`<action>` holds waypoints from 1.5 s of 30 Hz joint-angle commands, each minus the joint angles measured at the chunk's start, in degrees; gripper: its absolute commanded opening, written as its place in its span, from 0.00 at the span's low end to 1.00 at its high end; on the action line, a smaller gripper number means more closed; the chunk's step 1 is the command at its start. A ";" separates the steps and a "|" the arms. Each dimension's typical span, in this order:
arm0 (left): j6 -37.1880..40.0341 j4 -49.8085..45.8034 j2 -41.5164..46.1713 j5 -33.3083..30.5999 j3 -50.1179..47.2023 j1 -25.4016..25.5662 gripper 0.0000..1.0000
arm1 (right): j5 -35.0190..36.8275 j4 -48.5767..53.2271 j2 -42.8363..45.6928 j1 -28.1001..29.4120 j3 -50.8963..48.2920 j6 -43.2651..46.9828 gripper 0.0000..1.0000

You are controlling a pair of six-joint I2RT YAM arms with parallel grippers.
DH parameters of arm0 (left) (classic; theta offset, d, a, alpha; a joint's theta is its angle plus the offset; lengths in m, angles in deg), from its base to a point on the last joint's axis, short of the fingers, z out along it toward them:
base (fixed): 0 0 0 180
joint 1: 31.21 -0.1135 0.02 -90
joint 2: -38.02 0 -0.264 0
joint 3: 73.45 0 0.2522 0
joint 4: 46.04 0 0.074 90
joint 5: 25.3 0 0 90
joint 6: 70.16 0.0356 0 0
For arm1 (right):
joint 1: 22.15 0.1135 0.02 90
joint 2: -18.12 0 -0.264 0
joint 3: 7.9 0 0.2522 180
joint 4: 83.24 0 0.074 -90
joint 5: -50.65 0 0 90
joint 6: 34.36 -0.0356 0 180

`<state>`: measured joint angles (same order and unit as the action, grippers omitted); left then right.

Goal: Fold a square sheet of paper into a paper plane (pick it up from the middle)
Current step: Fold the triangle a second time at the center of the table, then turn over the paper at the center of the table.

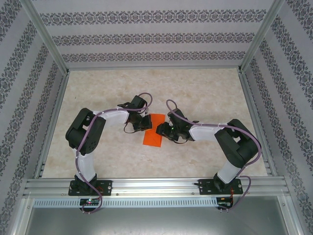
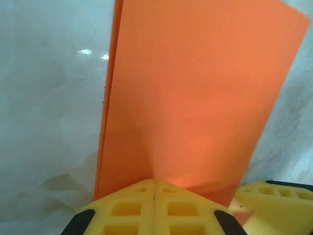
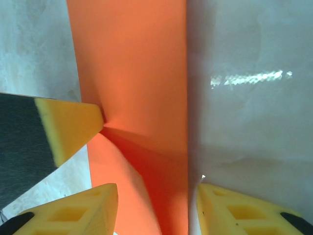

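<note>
Square sheet of paper: thin, limp, likely slippery. Left gripper clenched, tips pinching it; right gripper spread astride edge. You pinch folded edge, gently.

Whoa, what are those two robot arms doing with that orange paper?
They are folding it. The orange paper is on the table, doubled over into a rectangle, with two layers showing along one edge. The left arm's fingers are closed together and their tips pinch the paper, denting it a little. The right arm's fingers are open, one on each side of the paper's end. It is not a plane shape yet.
</note>
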<state>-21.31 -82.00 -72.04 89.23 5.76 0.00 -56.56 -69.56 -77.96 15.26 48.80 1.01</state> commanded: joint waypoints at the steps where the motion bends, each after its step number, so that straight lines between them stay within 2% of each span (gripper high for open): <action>1: 1.16 -0.76 -0.76 -0.58 0.82 -0.17 0.04 | 1.03 -0.08 -0.05 0.06 0.67 -1.12 0.47; 7: 1.09 -0.66 -0.85 -0.63 0.73 -0.17 0.04 | -1.32 -2.20 -1.03 0.16 0.85 -0.77 0.45; 13: 1.06 -0.57 -0.74 -0.53 0.48 -0.10 0.05 | -3.53 -7.70 -1.06 0.45 -0.21 -1.63 0.37; 22: 0.82 -1.01 -0.09 -0.23 1.63 -0.15 0.05 | -3.39 -8.12 -0.81 0.14 -1.82 1.31 0.36; 32: -0.69 0.03 2.23 0.57 2.19 -0.17 0.09 | -5.41 -13.60 -1.12 -0.32 -4.29 2.26 0.26; 38: -1.34 -1.07 5.53 -2.98 2.41 -0.37 0.12 | -6.34 -14.06 -2.24 -0.37 -3.22 2.84 0.24; 45: -2.04 -2.29 11.55 -8.55 -0.41 -1.49 0.15 | -6.71 -14.13 -2.33 -0.46 -2.52 2.62 0.17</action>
<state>-22.42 -82.76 -64.39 84.40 6.31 -0.44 -62.27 -81.77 -80.45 15.21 45.22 2.83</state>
